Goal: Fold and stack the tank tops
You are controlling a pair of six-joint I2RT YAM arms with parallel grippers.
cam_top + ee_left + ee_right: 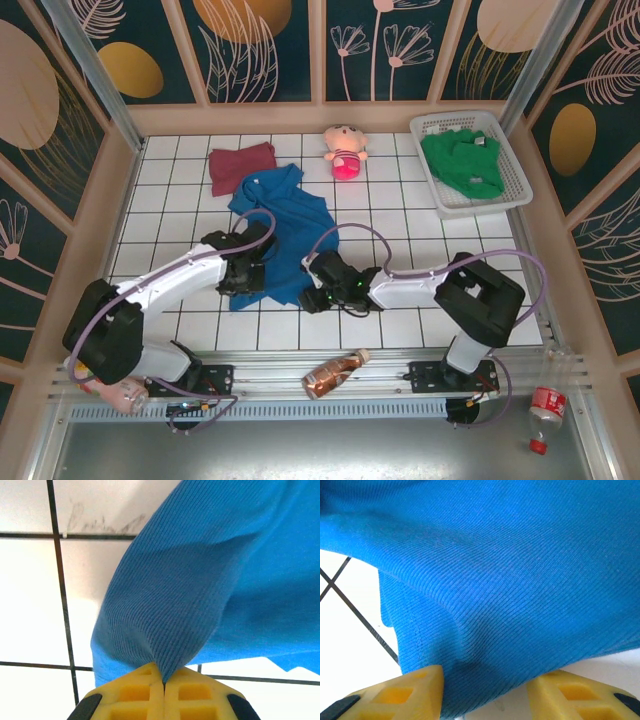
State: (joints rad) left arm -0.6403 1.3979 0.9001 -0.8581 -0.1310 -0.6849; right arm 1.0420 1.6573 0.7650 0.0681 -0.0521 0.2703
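Note:
The bright blue tank top [285,225] lies crumpled on the white tiled table, left of centre. My left gripper [243,285] sits at its near-left edge; in the left wrist view the yellow fingers [164,680] are shut on a pinched fold of the blue cloth [200,580]. My right gripper [312,290] is at the near-right edge. Its jaws [487,700] stand open, and blue cloth [510,580] lies in the gap between them. The maroon tank top [241,165] lies flat at the back left. The green tank top [462,160] sits bunched in a white basket [440,205] at the back right.
A pink plush doll [345,150] lies at the back centre. A brown bottle [335,372] rests on the near rail between the arm bases, and another bottle [545,408] lies off the table at the near right. Wooden walls enclose the table.

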